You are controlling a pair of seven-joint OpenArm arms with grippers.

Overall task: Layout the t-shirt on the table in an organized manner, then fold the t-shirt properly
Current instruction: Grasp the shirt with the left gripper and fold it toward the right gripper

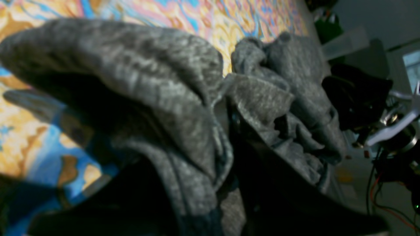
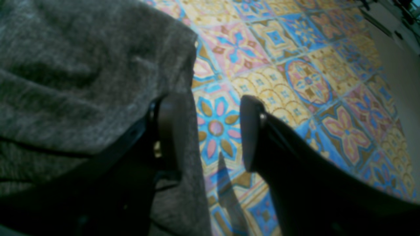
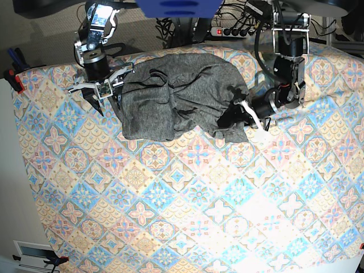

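A crumpled dark heather-grey knit t-shirt (image 3: 176, 96) is pinched at one end by the closed left hand (image 3: 238, 116), while the empty right hand (image 2: 210, 131) gapes at the other edge on the patterned bench (image 3: 187, 216).

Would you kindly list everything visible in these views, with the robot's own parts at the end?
t-shirt: one, dark heather grey, crumpled in a heap at the far middle of the table.
table: one, covered in a pastel blue, pink and cream tile-pattern cloth, fills the base view.
power strip: one, white with a red switch, behind the table's far edge.
cables: several, dark, behind the far edge.
clamps: a few, red and black, along the table's edges.
left gripper: one, black, jaws shut on the t-shirt's edge.
right gripper: one, black, jaws open at the t-shirt's other edge.
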